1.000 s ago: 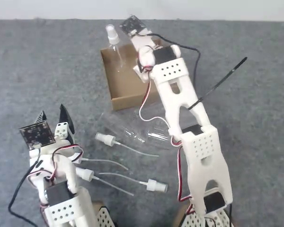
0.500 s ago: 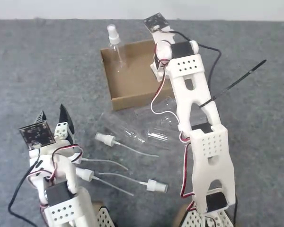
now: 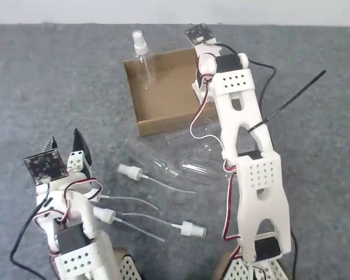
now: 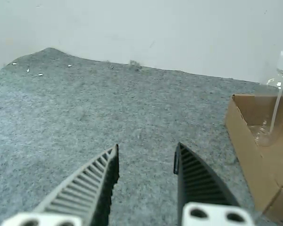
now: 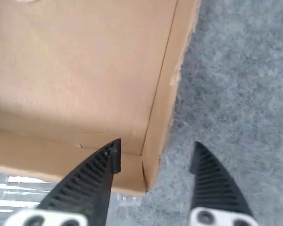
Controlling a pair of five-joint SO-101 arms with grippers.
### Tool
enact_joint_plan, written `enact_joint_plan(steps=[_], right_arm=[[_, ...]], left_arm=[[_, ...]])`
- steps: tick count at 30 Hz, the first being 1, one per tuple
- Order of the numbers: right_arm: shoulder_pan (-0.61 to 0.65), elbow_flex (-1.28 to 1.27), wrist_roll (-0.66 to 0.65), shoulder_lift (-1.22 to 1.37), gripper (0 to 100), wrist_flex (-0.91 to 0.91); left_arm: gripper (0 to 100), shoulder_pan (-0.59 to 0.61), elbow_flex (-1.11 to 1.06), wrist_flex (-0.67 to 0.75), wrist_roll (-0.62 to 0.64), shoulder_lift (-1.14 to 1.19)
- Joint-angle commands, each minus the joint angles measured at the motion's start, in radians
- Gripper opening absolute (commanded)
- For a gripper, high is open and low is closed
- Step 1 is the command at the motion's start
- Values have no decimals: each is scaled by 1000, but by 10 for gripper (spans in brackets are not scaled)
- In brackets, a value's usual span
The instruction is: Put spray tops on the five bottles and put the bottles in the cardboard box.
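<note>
**One bottle boxed; both end effectors empty before the next assembly**

The right end effector (image 5: 156, 143) hangs open and empty over the near right corner of the box (image 3: 163, 123), one jaw above the box floor and the other above the bench (image 3: 58, 76) outside the wall. The left end effector (image 4: 147, 147) is also open and empty, raised at the near left of the bench and well apart from the box.

The capped bottle (image 3: 144, 64) stands upright in the far left corner of the box, so the step in hand appears to be the start of the second of five cycles. The bare bottles (image 3: 149, 156) lie on their sides just in front of the box. Four loose spray tops (image 3: 130, 171) lie nearer the arm bases, their dip tubes trailing.

The next move probably calls for the right end effector to close on the box's right wall and shift the box a little.

Hindrances:
- The clear bottles lie close together and are hard to tell apart.
- The right arm (image 3: 245, 128) crosses above them.
- The thin tubes lie near one another and could snag.
</note>
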State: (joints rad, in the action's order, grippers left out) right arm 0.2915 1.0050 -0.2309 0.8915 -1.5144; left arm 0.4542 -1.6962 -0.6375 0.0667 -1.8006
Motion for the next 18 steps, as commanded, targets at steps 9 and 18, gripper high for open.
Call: enact_joint_plan(steps=[9, 18], right_arm=[[-13, 54, 11, 10, 80, -12], [-15, 55, 11, 1, 27, -130]], left_arm=[[181, 6, 12, 15, 9, -20], [181, 5, 12, 15, 9, -20]])
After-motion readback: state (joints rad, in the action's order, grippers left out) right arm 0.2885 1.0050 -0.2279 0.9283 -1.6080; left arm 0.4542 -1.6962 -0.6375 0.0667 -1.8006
